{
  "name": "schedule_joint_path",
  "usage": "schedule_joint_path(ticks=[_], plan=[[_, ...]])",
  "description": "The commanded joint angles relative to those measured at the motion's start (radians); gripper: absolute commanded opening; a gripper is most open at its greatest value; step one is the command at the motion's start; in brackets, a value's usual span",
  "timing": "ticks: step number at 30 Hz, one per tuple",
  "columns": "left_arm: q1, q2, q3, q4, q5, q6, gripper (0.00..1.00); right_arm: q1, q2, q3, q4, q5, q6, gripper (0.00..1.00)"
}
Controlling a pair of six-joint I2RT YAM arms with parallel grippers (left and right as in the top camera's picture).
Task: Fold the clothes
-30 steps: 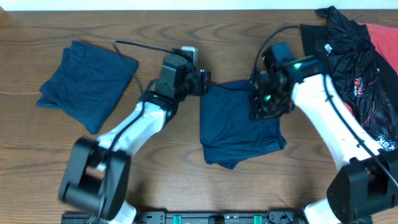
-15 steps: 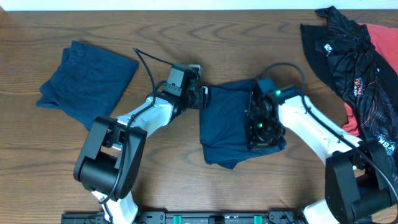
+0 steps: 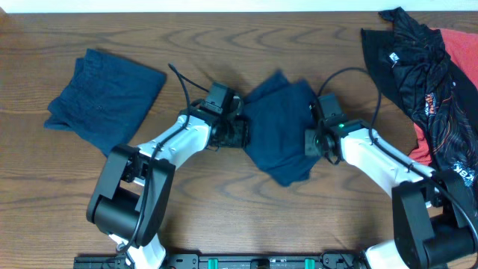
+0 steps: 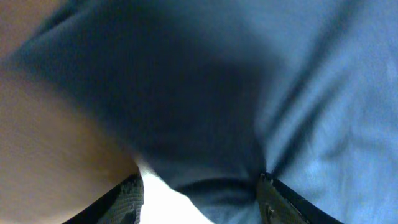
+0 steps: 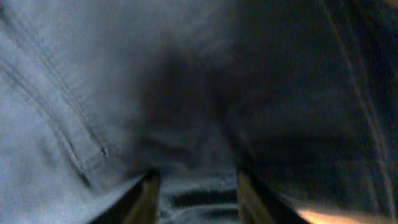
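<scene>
Two end effectors: the left end effector [image 3: 237,134] and right end effector [image 3: 312,140] flanked the shorts [image 3: 280,123], each touching one side edge.
Location: the shorts lay mid-tabletop [image 3: 224,213].
Long axis: it ran roughly far-to-near, crosswise to the line between the arms.
Left grip: part open at a fold of the shorts.
Right grip: likewise part open on the cloth.
Nearer arm: neither, as both were at the cloth.
Second navy pair [image 3: 101,93]: it lay folded, well apart to the left.
Next move, judged: opening both grippers wider.
</scene>
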Motion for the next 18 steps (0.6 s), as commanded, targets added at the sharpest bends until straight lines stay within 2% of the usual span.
schedule_joint_path(ticks=[1, 4, 6, 9, 10, 14, 18], plan=[[-0.05, -0.004, -0.018, -0.042, 0.041, 0.006, 0.6, -0.042, 0.028, -0.013, 0.148, 0.179, -0.142, 0.47], [-0.06, -0.064, -0.017, -0.031, -0.003, 0.006, 0.61, -0.048, 0.02, 0.024, 0.209, 0.166, -0.236, 0.48], [-0.049, -0.124, -0.017, -0.008, -0.058, 0.006, 0.68, -0.044, 0.003, 0.067, 0.162, 0.166, -0.239, 0.52], [-0.015, -0.213, -0.016, 0.063, -0.131, 0.007, 0.85, -0.044, -0.042, 0.122, 0.07, 0.147, -0.237, 0.53], [-0.002, -0.233, -0.016, 0.097, -0.137, 0.01, 0.87, -0.044, -0.063, 0.137, 0.042, 0.124, -0.237, 0.54], [0.06, -0.246, -0.007, 0.238, -0.122, 0.028, 0.88, -0.045, -0.159, 0.159, -0.024, 0.032, -0.237, 0.56], [0.092, -0.171, 0.048, 0.256, -0.028, 0.124, 0.96, -0.045, -0.225, 0.159, -0.063, -0.013, -0.237, 0.57]])
